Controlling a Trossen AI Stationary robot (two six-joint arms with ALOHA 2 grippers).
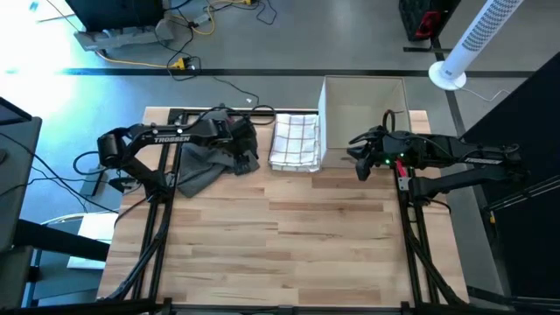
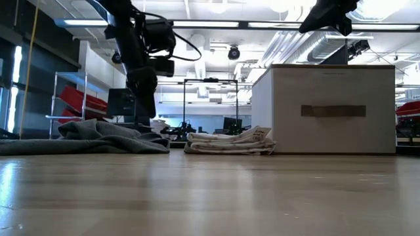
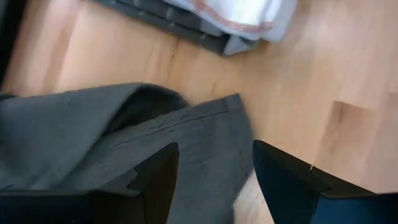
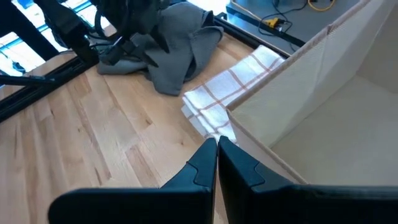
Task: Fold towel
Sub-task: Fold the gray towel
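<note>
Grey towel (image 3: pixel 155 143) lies crumpled beneath the left gripper's (image 3: pixel 211 174) spread fingers

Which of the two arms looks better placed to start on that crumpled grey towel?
Probably the left. Its gripper hangs open right over the grey towel, with the cloth's edge showing between its fingers. The right gripper is shut and sits by the white box, beyond the folded checked towel.

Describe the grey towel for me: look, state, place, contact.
The grey towel is dark grey cloth with a hemmed edge, unfolded, in a crumpled heap at the table's far left. It lies apart from the folded checked towel. The left gripper hangs over it, open, fingers either side of a hemmed corner.
</note>
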